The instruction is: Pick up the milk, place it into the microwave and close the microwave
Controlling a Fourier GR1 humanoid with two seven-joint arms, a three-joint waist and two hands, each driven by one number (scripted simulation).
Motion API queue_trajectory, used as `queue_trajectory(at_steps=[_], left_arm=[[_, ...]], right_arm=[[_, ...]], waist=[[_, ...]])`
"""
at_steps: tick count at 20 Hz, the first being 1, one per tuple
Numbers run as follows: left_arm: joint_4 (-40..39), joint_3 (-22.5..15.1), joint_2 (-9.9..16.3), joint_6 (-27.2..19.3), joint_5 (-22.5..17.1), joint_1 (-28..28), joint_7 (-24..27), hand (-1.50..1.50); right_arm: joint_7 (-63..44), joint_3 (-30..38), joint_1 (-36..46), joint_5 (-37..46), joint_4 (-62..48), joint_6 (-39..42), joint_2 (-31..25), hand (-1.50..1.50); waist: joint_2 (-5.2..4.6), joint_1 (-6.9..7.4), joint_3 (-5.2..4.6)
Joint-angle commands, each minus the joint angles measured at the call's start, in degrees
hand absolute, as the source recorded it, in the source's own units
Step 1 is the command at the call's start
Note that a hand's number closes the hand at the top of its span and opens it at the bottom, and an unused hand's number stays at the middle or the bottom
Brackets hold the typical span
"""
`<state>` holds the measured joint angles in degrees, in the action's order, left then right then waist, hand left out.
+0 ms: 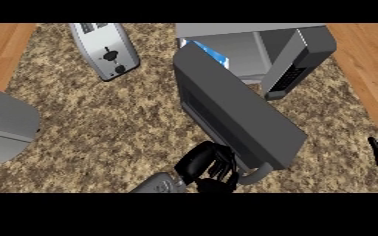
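1. Speckled brown granite bench [111, 120] carries everything.
2. Boxy grey microwave [251, 45], flat slab door [236, 110] swung half open.
3. Blue-white milk [215, 55] carton sits inside.
4. Glossy black left hand [209, 167], fingers curled at the door's handle [255, 174].
5. Right hand [373, 147]: cannot tell.

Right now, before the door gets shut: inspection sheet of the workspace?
Surface: speckled brown stone counter.
Job's things: blue and white milk carton inside the grey microwave; its dark grey door stands part open.
Clutter: silver toaster; grey object at the left edge, cannot identify.
Robot hands: left robot hand at the door's near end; right robot hand barely shows at the right edge.
Cables: nothing seen.
Surroundings: wood-coloured strips at both sides.
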<state>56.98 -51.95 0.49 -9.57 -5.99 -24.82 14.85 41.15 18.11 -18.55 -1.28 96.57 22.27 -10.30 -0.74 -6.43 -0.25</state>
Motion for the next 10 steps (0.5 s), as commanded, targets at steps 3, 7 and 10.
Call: queue_trajectory(at_steps=[3, 7, 10], left_arm=[[-0.5, -3.8, -0.5, -10.4, -6.3, -5.0, -1.5, 1.5], [1.1, -2.1, -0.5, -14.4, -11.3, -5.8, 2.1, 1.5], [2.6, -1.0, -0.5, -17.4, -14.6, -6.5, 6.0, 1.5]], right_arm=[[-0.8, -0.7, 0.8, -4.0, 3.1, 4.6, -2.3, -1.5], [-3.5, -1.6, 1.7, -5.5, 6.5, 5.1, -3.8, -1.5], [-4.5, -2.2, 1.4, -6.9, 7.5, 5.5, -3.8, -1.5]], waist=[[-0.51, -2.48, -0.08], [-1.01, -4.15, -0.38], [-1.2, -5.23, -0.46]])
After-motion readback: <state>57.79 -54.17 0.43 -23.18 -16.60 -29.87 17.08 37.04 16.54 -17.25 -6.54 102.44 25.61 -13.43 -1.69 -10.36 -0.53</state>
